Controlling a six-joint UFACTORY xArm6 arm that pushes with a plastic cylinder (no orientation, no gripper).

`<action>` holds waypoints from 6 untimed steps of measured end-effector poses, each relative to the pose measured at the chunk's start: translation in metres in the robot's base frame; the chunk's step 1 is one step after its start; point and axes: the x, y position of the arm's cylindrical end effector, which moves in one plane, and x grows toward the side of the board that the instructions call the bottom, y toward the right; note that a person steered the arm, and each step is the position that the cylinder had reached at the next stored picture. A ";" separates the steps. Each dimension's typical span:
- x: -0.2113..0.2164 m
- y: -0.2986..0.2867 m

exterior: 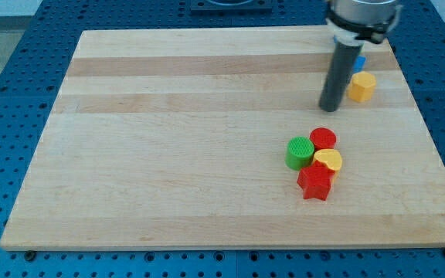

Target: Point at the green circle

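The green circle (299,152) lies on the wooden board (168,139) at the view's right of centre, at the left of a tight cluster. Touching it are a red circle (323,139) above right, a yellow heart (328,161) to its right and a red star (315,183) below right. My tip (329,108) is the lower end of the dark rod, above and to the right of the green circle, apart from the cluster.
A yellow hexagon (361,86) lies just right of the rod near the board's upper right. A blue block (359,62) peeks out behind the rod, its shape hidden. Blue perforated table surrounds the board.
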 end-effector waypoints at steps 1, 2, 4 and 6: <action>0.002 -0.040; 0.020 -0.059; 0.076 -0.100; 0.123 -0.097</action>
